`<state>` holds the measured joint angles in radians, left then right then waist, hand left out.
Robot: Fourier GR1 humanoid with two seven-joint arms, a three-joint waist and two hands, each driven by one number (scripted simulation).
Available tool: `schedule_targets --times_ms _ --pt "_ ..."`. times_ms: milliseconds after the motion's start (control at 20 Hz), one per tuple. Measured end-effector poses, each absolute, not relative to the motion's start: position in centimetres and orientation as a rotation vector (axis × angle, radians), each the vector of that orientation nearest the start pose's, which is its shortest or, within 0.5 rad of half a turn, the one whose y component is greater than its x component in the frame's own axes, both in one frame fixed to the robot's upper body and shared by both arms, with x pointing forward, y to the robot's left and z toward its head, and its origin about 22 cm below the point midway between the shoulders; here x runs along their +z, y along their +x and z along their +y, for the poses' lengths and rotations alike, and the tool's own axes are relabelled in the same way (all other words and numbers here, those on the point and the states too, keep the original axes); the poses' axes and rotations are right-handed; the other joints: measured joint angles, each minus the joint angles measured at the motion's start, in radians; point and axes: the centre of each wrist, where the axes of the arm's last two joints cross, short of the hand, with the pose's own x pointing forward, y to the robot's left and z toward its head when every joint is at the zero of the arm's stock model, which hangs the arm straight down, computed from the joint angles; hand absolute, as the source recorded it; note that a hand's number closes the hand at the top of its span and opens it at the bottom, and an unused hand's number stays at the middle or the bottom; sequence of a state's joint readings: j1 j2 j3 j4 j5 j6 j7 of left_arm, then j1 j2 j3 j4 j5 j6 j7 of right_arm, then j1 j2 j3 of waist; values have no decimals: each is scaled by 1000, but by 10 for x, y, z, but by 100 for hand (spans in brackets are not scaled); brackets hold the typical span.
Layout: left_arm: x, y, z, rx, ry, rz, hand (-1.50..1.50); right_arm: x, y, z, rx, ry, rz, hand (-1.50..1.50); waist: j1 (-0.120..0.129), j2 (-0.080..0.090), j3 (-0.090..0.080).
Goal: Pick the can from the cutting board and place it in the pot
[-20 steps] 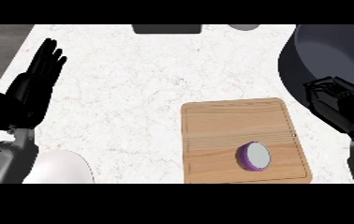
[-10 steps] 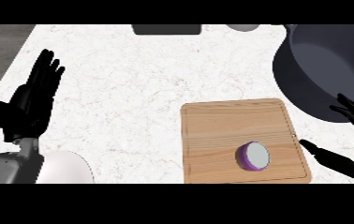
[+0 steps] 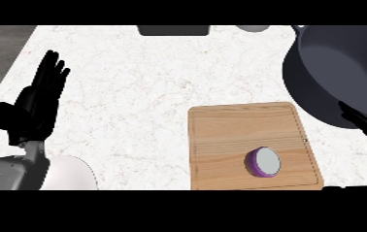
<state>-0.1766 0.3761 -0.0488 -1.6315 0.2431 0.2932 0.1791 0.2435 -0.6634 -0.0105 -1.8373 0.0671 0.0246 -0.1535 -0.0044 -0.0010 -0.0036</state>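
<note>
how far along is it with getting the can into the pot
Nothing looks done yet: the can sits on the cutting board, untouched. No hand holds anything. The left hand rests open at the left edge, and only a dark bit of the right hand shows by the pot, its fingers not readable. The grasp, lift and placing in the pot are all left.

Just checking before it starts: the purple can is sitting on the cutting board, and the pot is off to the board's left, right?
Not quite. The head view shows the can on the cutting board, but the pot is off to the board's upper right, at the view's right edge, not to its left.
</note>
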Motion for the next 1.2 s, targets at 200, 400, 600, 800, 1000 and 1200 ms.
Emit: schedule_targets --times_ms 200,400,600,800,1000,1200 --pt "89 282 279 59 204 -1612 0 100 187 -331 864 -471 -1475 -150 8 1 0" --pt "87 281 279 59 197 -1615 0 108 188 -297 975 -460 -1327 -150 14 2 1" --pt "86 281 275 61 197 -1612 0 116 192 -264 1024 -448 -1230 -150 14 2 2" --pt "82 282 275 64 195 -1618 0 113 196 -245 1027 -432 -1199 -150 9 1 3" --pt "79 279 273 64 204 -1612 0 106 198 -232 1037 -432 -1165 -150 7 1 3" --pt "83 278 283 72 211 -1613 0 94 199 -222 1053 -473 -1106 -150 6 1 3"
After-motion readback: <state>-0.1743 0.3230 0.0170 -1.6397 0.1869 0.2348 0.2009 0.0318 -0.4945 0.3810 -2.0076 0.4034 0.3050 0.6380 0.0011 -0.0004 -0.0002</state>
